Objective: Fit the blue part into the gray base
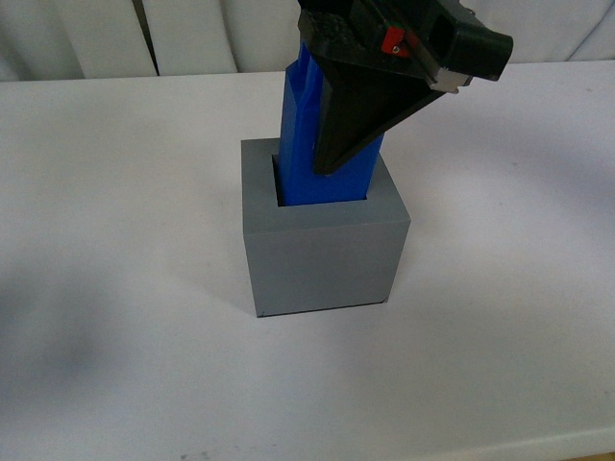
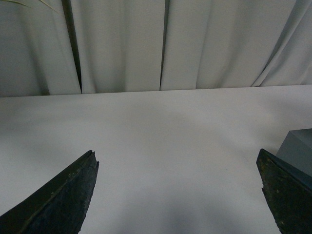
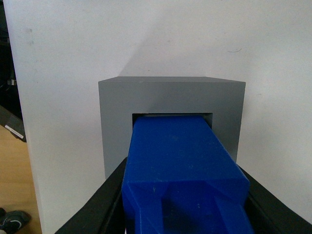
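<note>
The gray base [image 1: 322, 254] stands on the white table [image 1: 115, 240] in the front view, a matte cube with a square recess in its top. The blue part [image 1: 303, 134] stands upright with its lower end inside that recess, most of it still above the rim. My right gripper [image 1: 332, 163] is shut on the blue part from above, black fingers [image 1: 360, 115] down its sides. In the right wrist view the blue part [image 3: 178, 161] fills the gray base's [image 3: 117, 105] opening, held in my right gripper [image 3: 183, 204]. My left gripper [image 2: 178, 165] hangs open over bare table, a corner of the gray base [image 2: 298, 148] beside one finger.
White curtains [image 2: 161, 44] hang behind the table's far edge. The table's front edge [image 1: 538, 447] runs close to the camera. In the right wrist view the table's side edge [image 3: 27, 146] drops to a wooden floor [image 3: 14, 170].
</note>
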